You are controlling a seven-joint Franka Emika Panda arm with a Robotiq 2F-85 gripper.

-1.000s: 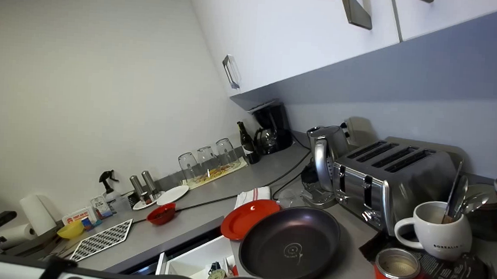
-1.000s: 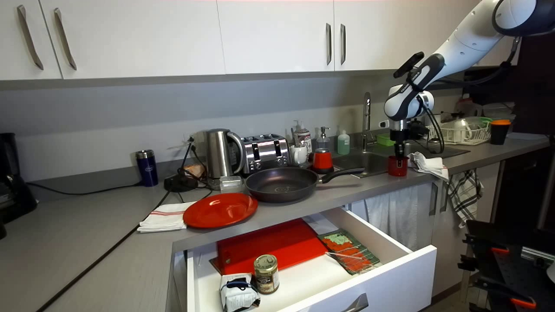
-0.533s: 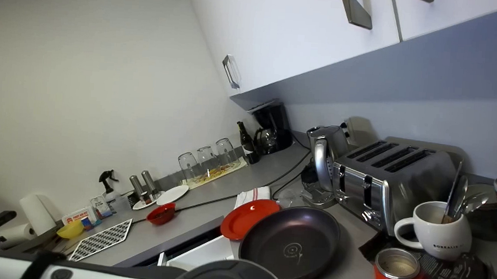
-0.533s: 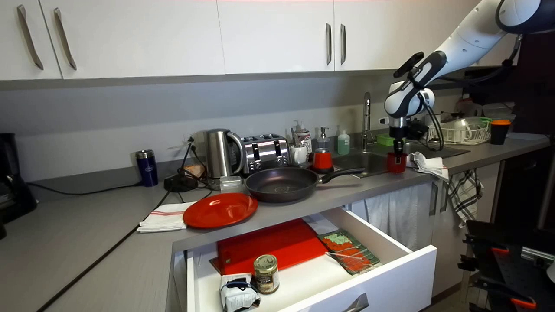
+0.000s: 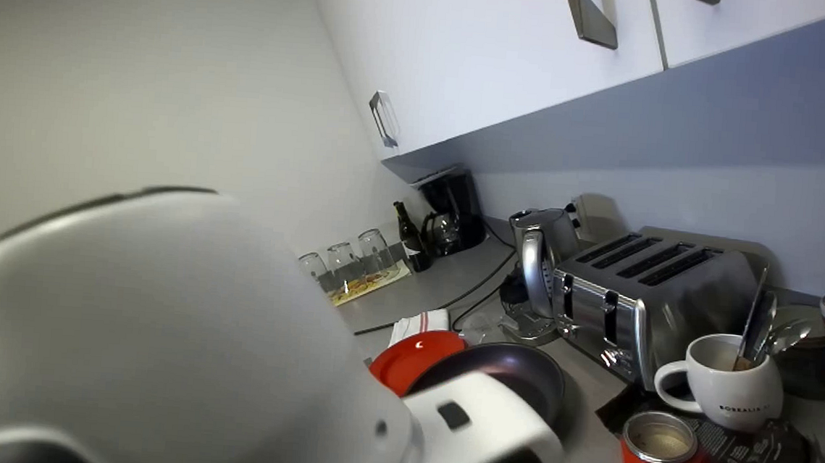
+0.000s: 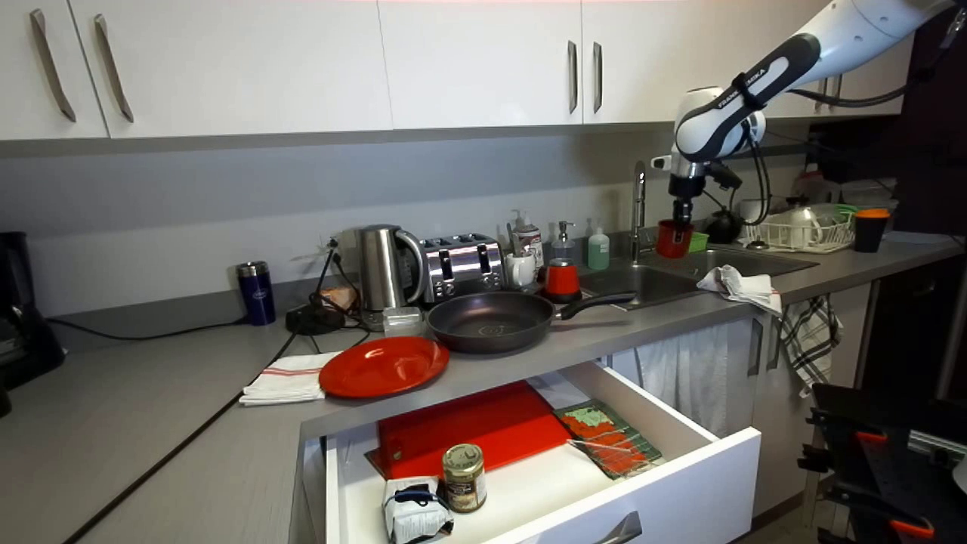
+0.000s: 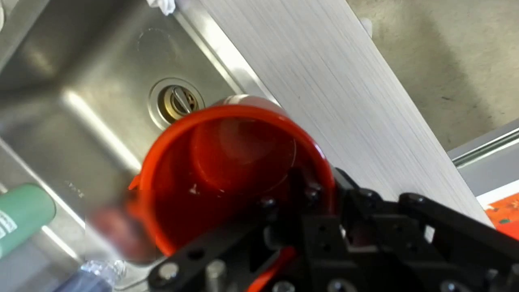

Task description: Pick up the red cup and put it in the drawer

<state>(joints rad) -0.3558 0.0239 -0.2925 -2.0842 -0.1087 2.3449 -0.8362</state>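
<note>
My gripper (image 6: 682, 214) is shut on the wall of the red cup (image 6: 669, 242), which hangs in the air near the sink in an exterior view. Looking down in the wrist view, I see into the cup (image 7: 239, 150). One black finger reaches inside its rim and the other stands outside. The cup's lower part is hidden there. The drawer (image 6: 642, 397) is pulled out, below the counter and to the left of the cup. Inside it lie a red board (image 6: 483, 431), a jar (image 6: 464, 477), a white packet (image 6: 417, 510) and a green-and-orange packet (image 6: 608, 438).
A pan (image 6: 491, 325) with its handle pointing right and a red plate (image 6: 385, 366) sit on the counter above the drawer. The sink (image 7: 121, 81) and faucet (image 6: 640, 204) are close to the cup. My arm (image 5: 216, 341) covers much of an exterior view, hiding the drawer there.
The cup has risen off the counter beside the white cloth and shifted slightly left, held by the gripper. The arm has swung up large into an exterior view, blocking the drawer and part of the pan.
</note>
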